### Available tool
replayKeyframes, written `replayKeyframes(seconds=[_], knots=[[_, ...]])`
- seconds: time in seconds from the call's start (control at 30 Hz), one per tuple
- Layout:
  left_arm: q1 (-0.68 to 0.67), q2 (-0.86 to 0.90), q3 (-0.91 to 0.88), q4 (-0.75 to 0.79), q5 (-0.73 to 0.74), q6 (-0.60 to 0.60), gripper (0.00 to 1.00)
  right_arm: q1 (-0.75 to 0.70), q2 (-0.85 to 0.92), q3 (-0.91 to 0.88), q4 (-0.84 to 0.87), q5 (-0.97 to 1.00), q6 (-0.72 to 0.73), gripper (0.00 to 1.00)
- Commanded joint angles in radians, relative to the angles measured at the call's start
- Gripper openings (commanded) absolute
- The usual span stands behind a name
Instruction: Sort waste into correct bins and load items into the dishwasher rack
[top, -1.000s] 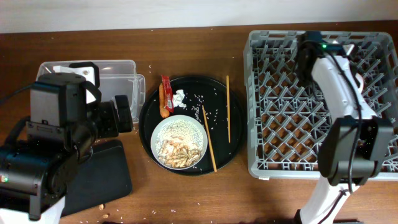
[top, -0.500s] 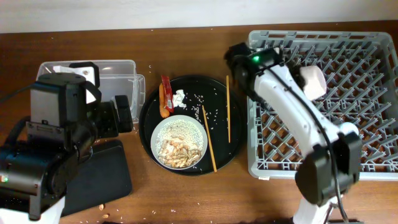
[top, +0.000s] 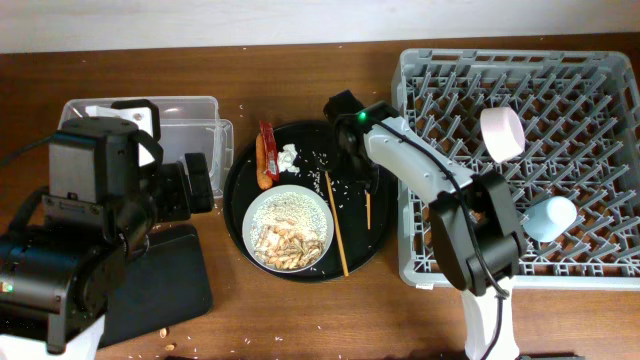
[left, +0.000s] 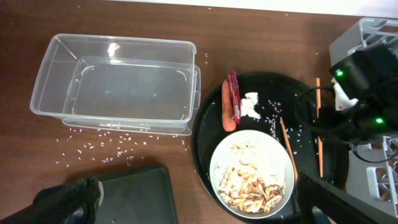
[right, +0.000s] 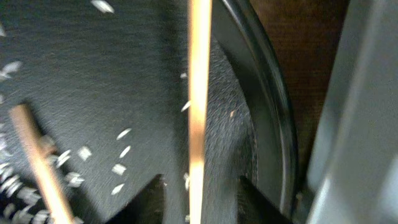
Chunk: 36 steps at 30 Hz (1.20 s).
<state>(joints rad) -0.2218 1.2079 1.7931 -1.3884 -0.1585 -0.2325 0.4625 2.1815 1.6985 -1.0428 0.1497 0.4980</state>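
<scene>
My right gripper (top: 362, 172) (right: 200, 200) is open low over the round black tray (top: 240, 190), its fingers on either side of the right wooden chopstick (top: 367, 205) (right: 199, 93). The second chopstick (top: 336, 225) lies beside the white bowl (top: 288, 228) of rice and brownish scraps. The red wrapper (top: 268, 138), orange sausage piece (top: 261, 168) and white tissue (top: 289, 156) lie at the tray's far left. A light-blue cup (top: 552, 216) and a white cup-like dish (top: 502, 131) sit in the grey rack (top: 450, 90). My left gripper (top: 198, 182) (left: 199, 208) is open and empty.
The clear tub (top: 190, 103) (left: 124, 41) stands at the far left, empty. The shallow black tray (top: 170, 290) (left: 134, 193) lies near the front, partly under my left arm. Loose rice is scattered on the round tray and the table.
My right arm has swung left out of the rack and come down over the right chopstick on the round tray. The left arm has not moved.
</scene>
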Motion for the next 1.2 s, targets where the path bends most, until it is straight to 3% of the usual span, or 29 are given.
replayKeyframes(seconds=[0.0,0.1,0.17,0.3,0.47,0.63,0.67,0.7,0.73,0.8,0.83,1.0,1.17], knots=[[0.005,-0.001,0.002,0.002,-0.015,-0.013,0.99,-0.032,0.032,-0.006,0.008,-0.051,0.011,0.23],[0.005,-0.001,0.002,0.002,-0.015,-0.013,0.99,-0.031,0.038,-0.014,0.023,-0.061,0.012,0.22],[0.005,-0.001,0.002,0.002,-0.015,-0.013,0.99,-0.031,0.038,-0.029,0.038,-0.069,0.012,0.04],[0.005,-0.001,0.002,0.002,-0.015,-0.013,0.99,-0.031,-0.031,0.015,-0.021,-0.100,-0.080,0.04],[0.005,-0.001,0.002,0.002,-0.015,-0.014,0.99,-0.125,-0.308,0.075,-0.072,-0.036,-0.100,0.04],[0.005,-0.001,0.002,0.002,-0.015,-0.013,0.99,-0.260,-0.257,0.072,-0.129,-0.041,-0.262,0.04],[0.005,-0.001,0.002,0.002,-0.015,-0.013,0.99,-0.260,-0.237,0.071,-0.132,-0.042,-0.264,0.17],[0.005,-0.001,0.002,0.002,-0.015,-0.013,0.99,-0.258,-0.215,0.071,-0.132,-0.053,-0.262,0.40],[0.005,-0.001,0.002,0.002,-0.015,-0.013,0.99,-0.245,-0.229,0.077,-0.131,-0.071,-0.262,0.50],[0.005,-0.001,0.002,0.002,-0.015,-0.013,0.99,-0.164,-0.295,0.086,-0.129,-0.122,-0.262,0.51],[0.005,-0.001,0.002,0.002,-0.015,-0.013,0.99,-0.111,-0.301,0.086,-0.130,-0.160,-0.262,0.51],[0.005,-0.001,0.002,0.002,-0.015,-0.013,0.99,0.146,-0.151,0.025,-0.130,-0.165,-0.099,0.21],[0.005,-0.001,0.002,0.002,-0.015,-0.013,0.99,0.142,-0.092,-0.052,0.093,-0.165,-0.097,0.20]])
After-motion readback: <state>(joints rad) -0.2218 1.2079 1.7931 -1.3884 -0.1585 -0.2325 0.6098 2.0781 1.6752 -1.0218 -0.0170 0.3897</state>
